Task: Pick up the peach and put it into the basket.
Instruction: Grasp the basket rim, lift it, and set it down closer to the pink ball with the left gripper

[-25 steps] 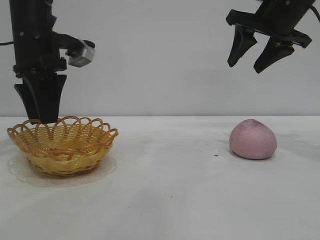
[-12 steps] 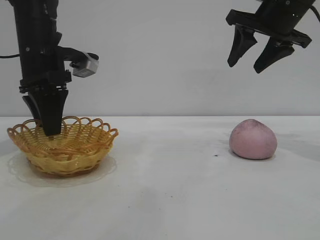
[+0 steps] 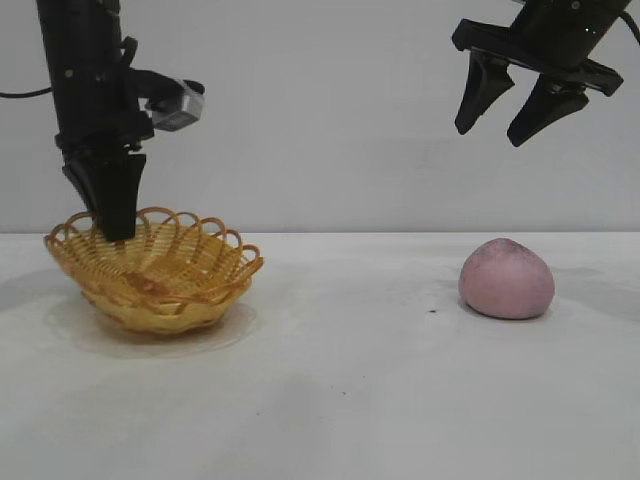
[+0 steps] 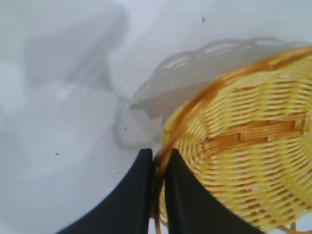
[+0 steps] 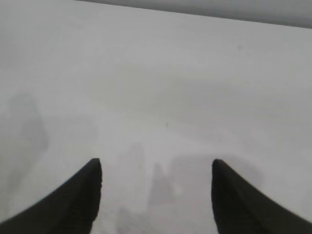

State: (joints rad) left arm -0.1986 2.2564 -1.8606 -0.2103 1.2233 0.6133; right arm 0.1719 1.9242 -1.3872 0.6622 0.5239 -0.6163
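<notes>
The woven yellow-tan basket sits at the table's left, tilted, its left side raised. My left gripper is shut on the basket's scalloped rim at that raised side. In the left wrist view the black fingers pinch the orange-brown rim of the basket between them. The dusty pink peach rests on the table at the right, well apart from the basket. My right gripper hangs open high above the peach, with nothing between its fingers. In the right wrist view the right gripper shows only bare table; the peach is out of that view.
A white table runs across the whole scene, with a pale wall behind. A small dark speck lies just left of the peach. Open table lies between basket and peach.
The left gripper closed on the basket's rim, then moved right and up, dragging the basket to the right and tipping its left side up. The right arm and the peach stayed still.
</notes>
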